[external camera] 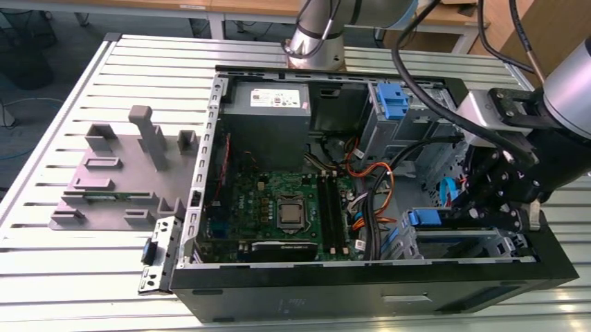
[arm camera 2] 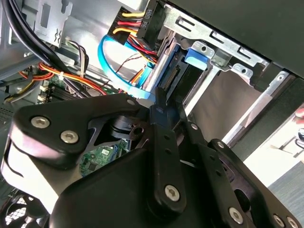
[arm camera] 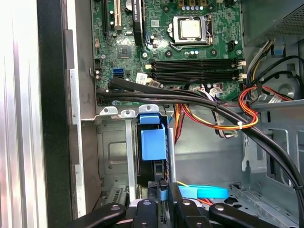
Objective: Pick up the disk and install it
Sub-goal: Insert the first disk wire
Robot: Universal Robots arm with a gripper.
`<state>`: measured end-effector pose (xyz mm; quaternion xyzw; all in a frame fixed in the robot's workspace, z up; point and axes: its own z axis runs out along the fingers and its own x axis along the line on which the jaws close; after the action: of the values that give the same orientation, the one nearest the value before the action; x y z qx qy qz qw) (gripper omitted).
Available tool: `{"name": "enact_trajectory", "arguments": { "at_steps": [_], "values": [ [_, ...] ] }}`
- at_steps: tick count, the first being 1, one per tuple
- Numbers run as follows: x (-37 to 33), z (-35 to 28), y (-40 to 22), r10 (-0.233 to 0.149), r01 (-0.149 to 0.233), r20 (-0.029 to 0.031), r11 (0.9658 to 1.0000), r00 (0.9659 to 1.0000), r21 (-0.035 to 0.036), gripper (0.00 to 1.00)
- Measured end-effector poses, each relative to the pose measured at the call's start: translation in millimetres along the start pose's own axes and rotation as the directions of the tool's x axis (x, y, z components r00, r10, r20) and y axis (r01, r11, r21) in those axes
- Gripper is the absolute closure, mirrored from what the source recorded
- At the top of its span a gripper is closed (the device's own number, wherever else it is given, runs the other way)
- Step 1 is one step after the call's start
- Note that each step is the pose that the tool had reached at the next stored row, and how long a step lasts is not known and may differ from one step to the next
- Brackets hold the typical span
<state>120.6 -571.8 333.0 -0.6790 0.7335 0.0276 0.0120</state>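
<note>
a ribbed metal table (external camera: 83,277) carries an open black computer case (external camera: 369,290), with a grey fixture block (external camera: 120,173) lying beside it toward the exterior view's left. inside the case i see the green motherboard (external camera: 277,207), the grey power-supply box (external camera: 268,104) at the far end, and a blue bracket (external camera: 392,104) in an upper bay. my gripper (external camera: 494,200) hangs over the drive cage (external camera: 461,238) at the case's corner on the exterior view's right. the disk (arm camera: 153,156) stands on edge in a slot of that cage, its blue caddy tab (arm camera: 153,141) showing in the first wrist view, just beside the cage's metal rail. my fingers (arm camera: 162,187) are part open at the disk's near end, and i don't grip it. a light blue data cable (arm camera 2: 111,66) loops near orange and red wires (arm camera 2: 71,76) behind.
</note>
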Motion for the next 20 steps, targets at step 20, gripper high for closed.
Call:
{"name": "enact_trajectory", "arguments": {
  "at_steps": [20],
  "values": [
    [-1.8, -29.8, -1.7, 0.000, 0.000, -0.0002, 1.0000, 1.0000, 0.0000, 0.76]
  ]
}}
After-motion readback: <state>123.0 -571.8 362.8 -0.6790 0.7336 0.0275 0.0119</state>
